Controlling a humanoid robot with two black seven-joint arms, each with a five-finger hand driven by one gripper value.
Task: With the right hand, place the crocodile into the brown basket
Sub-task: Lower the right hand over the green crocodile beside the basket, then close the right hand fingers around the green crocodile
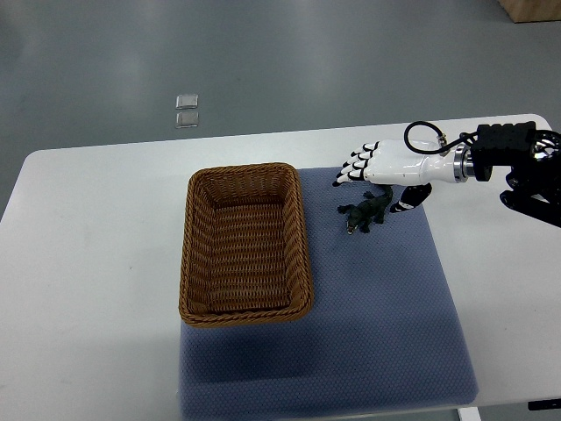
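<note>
A small dark green toy crocodile (366, 211) lies diagonally, lower left to upper right, on a blue-grey textured mat (394, 307) right of centre, just below the white right hand (386, 167), fingers spread and holding nothing, with the brown rectangular wicker basket (303, 237) nearby leftward across bare mat.

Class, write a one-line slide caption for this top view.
Open right hand poised by the crocodile on the blue mat, beside the empty brown basket.

place: lab | white table (88, 263) | blue mat (386, 307) | bare grey floor (307, 61)
</note>
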